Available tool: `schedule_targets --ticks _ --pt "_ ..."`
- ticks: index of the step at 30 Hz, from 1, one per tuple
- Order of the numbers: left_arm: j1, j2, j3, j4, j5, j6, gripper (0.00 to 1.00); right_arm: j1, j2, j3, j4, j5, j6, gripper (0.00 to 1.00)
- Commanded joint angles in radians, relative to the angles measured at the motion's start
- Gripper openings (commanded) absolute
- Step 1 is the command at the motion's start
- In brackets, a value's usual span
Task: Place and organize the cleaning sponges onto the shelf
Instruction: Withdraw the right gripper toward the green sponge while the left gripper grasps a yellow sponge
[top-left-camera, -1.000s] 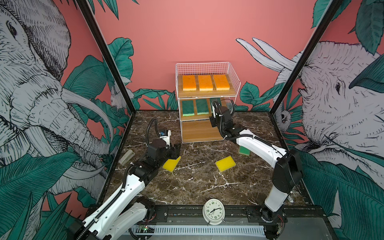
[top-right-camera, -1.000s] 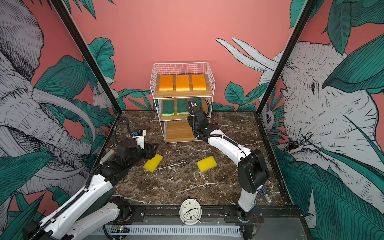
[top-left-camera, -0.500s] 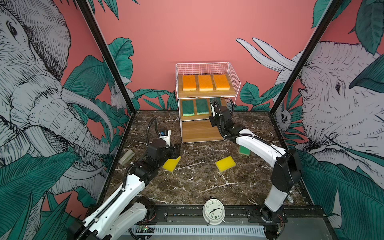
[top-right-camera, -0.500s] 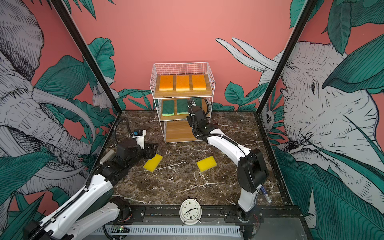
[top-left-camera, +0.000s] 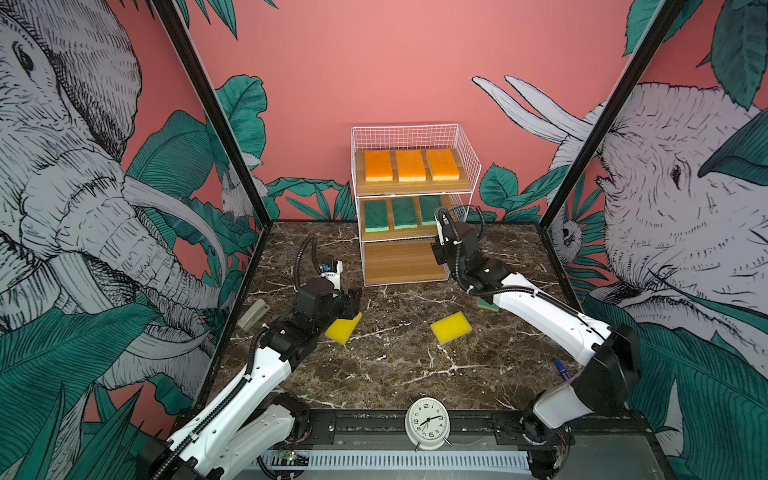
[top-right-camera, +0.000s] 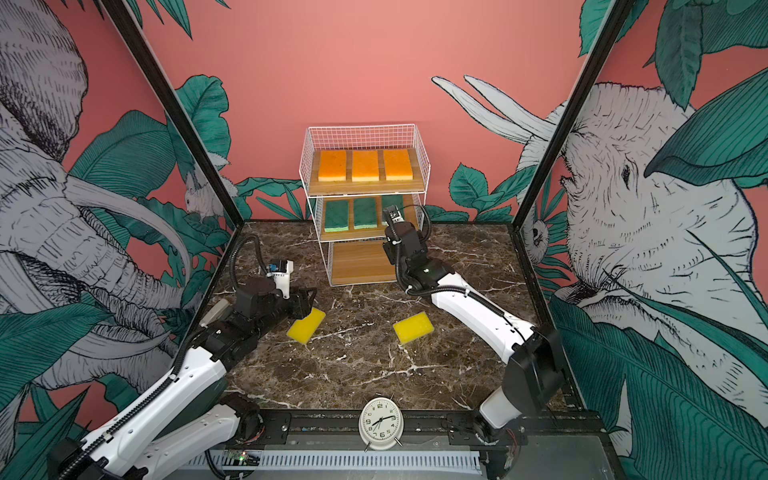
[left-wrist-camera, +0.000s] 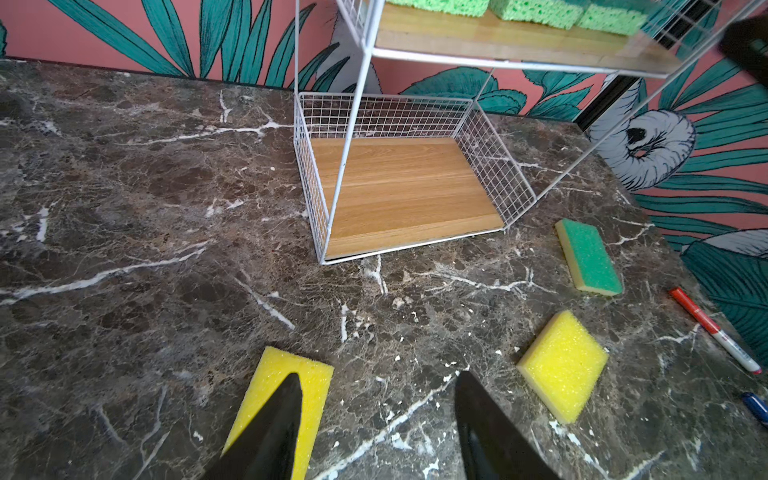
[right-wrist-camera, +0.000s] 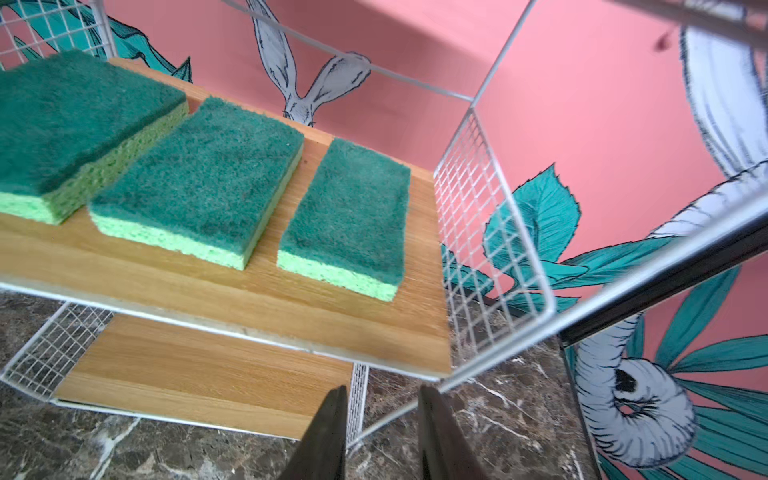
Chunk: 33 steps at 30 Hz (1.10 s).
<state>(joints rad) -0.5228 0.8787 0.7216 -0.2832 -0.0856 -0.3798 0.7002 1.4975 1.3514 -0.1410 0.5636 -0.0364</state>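
Right wrist view: right fingers (right-wrist-camera: 326, 436) stand narrowly apart, empty, near shelf (right-wrist-camera: 249, 316).

Wire shelf (top-left-camera: 403, 262), orange sponges (top-left-camera: 410, 165) top, green sponges (top-left-camera: 404, 213) mid-tier — yellow sponges (top-left-camera: 451, 327), green-topped sponge (left-wrist-camera: 590, 257) likely flat on tabletop (top-left-camera: 395, 374).

Brown, white-veined table (top-left-camera: 395, 365); orange sponges (top-left-camera: 410, 165), green sponges (top-left-camera: 404, 212), yellow sponges (top-left-camera: 451, 327).

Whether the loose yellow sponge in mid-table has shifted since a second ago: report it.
No. The yellow sponge lies at the same spot and angle, in front of the shelf and its front right corner, in both top views.
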Motion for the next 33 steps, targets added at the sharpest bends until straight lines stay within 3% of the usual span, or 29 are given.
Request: schedule_targets --ticks 1,8,12,18,20,25,29,33 --pt "0.003 -0.016 0.038 -0.094 -0.053 0.032 0.61 0.009 -0.102 -0.032 -0.060 0.063 0.035 0.42" --pt "0.002 -0.035 0.085 -0.251 -0.111 0.053 0.64 0.007 -0.258 -0.124 -0.266 0.128 0.143 0.69" --pt "0.001 -0.045 0.107 -0.319 -0.135 0.052 0.65 0.001 -0.332 -0.179 -0.335 0.158 0.188 0.77" --pt "0.001 -0.043 0.109 -0.393 -0.164 0.033 0.66 -0.049 -0.466 -0.326 -0.339 0.061 0.246 0.98" --pt "0.001 -0.019 0.114 -0.428 -0.156 0.030 0.68 -0.089 -0.487 -0.348 -0.363 -0.032 0.266 0.99" --pt "0.001 0.046 0.107 -0.499 -0.139 -0.006 0.72 -0.188 -0.481 -0.371 -0.435 -0.135 0.351 0.99" --pt "0.001 0.039 0.029 -0.463 -0.075 -0.029 0.82 -0.284 -0.472 -0.423 -0.444 -0.268 0.410 0.99" --pt "0.001 0.019 -0.045 -0.429 -0.082 -0.062 0.86 -0.368 -0.463 -0.473 -0.436 -0.408 0.426 0.99"
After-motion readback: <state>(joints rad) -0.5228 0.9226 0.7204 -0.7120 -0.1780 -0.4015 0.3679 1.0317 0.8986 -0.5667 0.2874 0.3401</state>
